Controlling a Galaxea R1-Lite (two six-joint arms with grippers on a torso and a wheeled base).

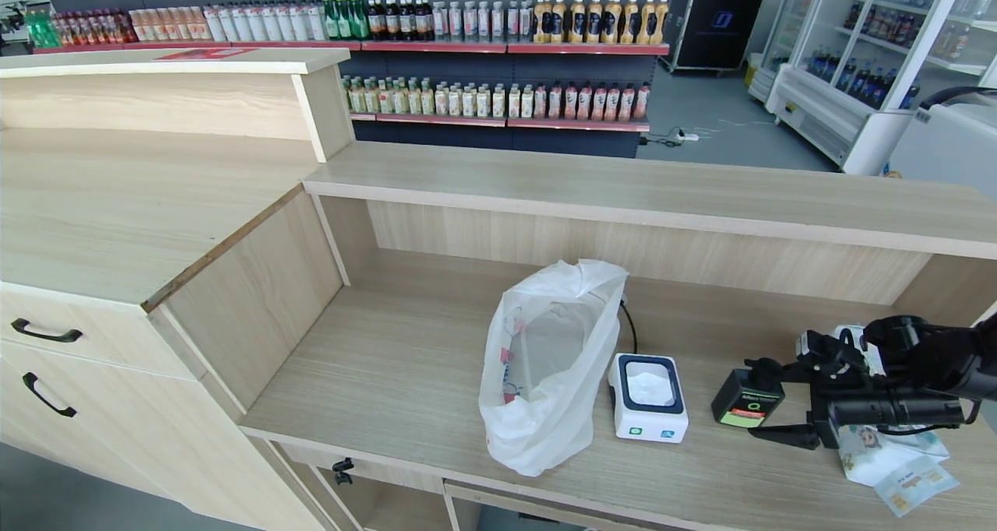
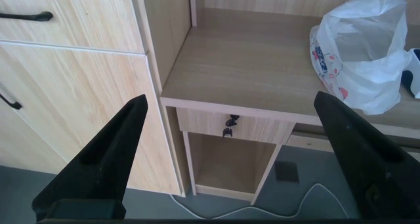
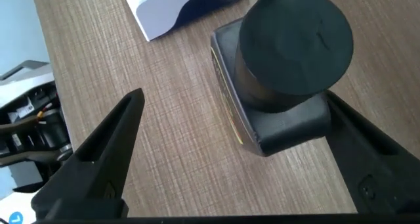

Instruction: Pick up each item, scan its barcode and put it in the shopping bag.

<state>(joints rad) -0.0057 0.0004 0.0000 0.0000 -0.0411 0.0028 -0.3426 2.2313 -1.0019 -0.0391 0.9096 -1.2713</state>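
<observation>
A small black jar (image 1: pixel 746 398) with a round cap and a yellow-and-red label stands on the counter right of the white barcode scanner (image 1: pixel 648 397). My right gripper (image 1: pixel 773 403) is open, and its fingers straddle the jar without closing on it. In the right wrist view the jar (image 3: pixel 282 73) sits between the fingertips of the right gripper (image 3: pixel 233 96), with the scanner (image 3: pixel 177 7) just beyond. The white shopping bag (image 1: pixel 545 367) stands open left of the scanner. My left gripper (image 2: pixel 231 98) hangs open and empty in front of the desk, above counter height, with the bag (image 2: pixel 361 53) off to one side.
White packets (image 1: pixel 888 453) lie on the counter under my right arm. The counter's raised back wall (image 1: pixel 646 243) and a side panel (image 1: pixel 257 297) enclose the work surface. A drawer with a key (image 2: pixel 230 125) sits under the counter edge. Drawers with black handles (image 1: pixel 45 333) are at left.
</observation>
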